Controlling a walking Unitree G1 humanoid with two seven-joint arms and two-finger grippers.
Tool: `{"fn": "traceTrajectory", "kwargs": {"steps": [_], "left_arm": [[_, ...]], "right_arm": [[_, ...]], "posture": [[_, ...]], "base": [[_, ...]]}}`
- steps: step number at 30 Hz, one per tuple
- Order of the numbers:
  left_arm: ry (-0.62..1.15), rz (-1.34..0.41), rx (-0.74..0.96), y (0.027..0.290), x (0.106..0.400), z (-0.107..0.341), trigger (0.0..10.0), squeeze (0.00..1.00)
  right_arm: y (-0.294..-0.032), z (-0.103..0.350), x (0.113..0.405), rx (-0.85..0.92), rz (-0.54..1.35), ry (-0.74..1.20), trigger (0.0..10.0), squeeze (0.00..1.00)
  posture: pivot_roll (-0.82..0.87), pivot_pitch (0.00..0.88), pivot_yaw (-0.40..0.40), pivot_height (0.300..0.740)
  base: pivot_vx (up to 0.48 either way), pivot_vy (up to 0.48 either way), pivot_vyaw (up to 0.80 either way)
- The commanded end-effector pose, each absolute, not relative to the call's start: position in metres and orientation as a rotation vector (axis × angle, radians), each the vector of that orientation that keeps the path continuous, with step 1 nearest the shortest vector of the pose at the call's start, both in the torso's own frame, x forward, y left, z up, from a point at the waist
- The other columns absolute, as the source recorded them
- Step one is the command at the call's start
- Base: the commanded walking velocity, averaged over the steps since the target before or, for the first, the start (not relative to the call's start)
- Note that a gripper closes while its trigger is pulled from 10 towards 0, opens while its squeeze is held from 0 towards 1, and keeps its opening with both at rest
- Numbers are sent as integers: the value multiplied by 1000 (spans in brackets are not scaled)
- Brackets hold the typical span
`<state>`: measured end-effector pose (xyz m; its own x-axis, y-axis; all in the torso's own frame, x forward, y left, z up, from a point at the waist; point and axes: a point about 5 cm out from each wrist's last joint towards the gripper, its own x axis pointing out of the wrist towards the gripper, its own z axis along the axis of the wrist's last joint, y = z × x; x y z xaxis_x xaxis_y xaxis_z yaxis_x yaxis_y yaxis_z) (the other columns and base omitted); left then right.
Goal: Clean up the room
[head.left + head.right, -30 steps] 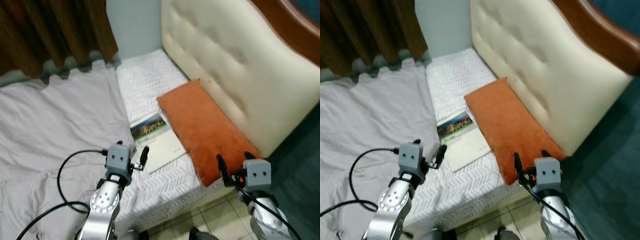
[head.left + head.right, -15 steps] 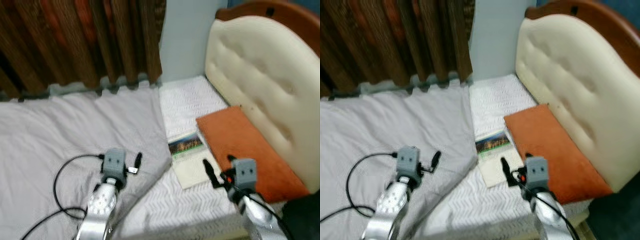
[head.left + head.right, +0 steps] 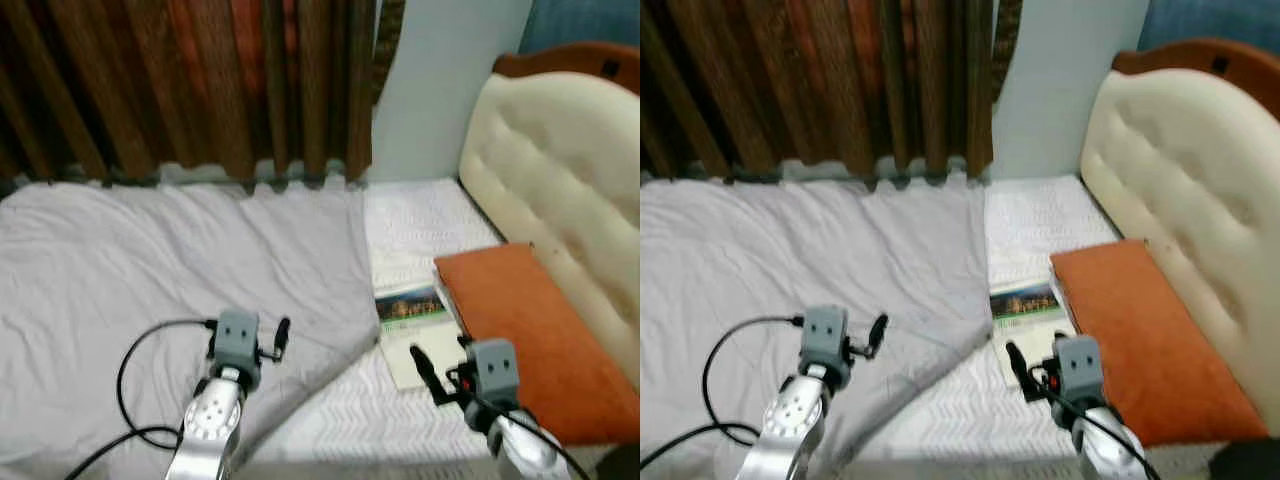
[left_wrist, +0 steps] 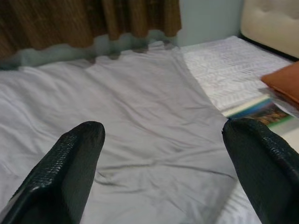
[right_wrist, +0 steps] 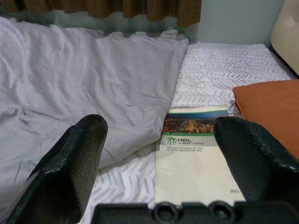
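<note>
Booklet (image 5: 194, 154) lies just ahead of the spread right gripper (image 5: 159, 168).

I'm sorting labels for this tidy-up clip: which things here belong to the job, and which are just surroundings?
Job:
- rumpled grey sheet
- booklet with a green and white cover
- flat orange cushion
- open left gripper
- open right gripper

Surroundings:
- brown pleated curtain
- padded cream headboard
- white textured mattress

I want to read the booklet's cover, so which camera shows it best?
The right wrist view: the booklet lies flat and large, its print readable. Both eye views show it small beside the orange cushion. The left wrist view catches just a corner.
</note>
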<state>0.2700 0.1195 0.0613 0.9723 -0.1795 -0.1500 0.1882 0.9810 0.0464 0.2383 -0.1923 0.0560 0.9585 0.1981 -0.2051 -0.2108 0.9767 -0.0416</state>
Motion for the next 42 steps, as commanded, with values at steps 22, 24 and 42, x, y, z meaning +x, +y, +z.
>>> {"fn": "traceTrajectory", "kwargs": {"steps": [22,24,42], "left_arm": [[72,-213,140,126,283,71,10000,0],[40,-225,108,122,283,79,10000,0],[33,-284,89,113,285,86,10000,0]], "right_arm": [[-187,64,250,-101,226,159,10000,0],[-185,62,250,-99,229,161,10000,0],[-181,61,255,-85,252,156,10000,0]], "posture": [[-59,12,12,740],[-52,16,15,740],[-49,18,14,740]], "base": [[14,-313,0],[223,0,0],[443,0,0]]}}
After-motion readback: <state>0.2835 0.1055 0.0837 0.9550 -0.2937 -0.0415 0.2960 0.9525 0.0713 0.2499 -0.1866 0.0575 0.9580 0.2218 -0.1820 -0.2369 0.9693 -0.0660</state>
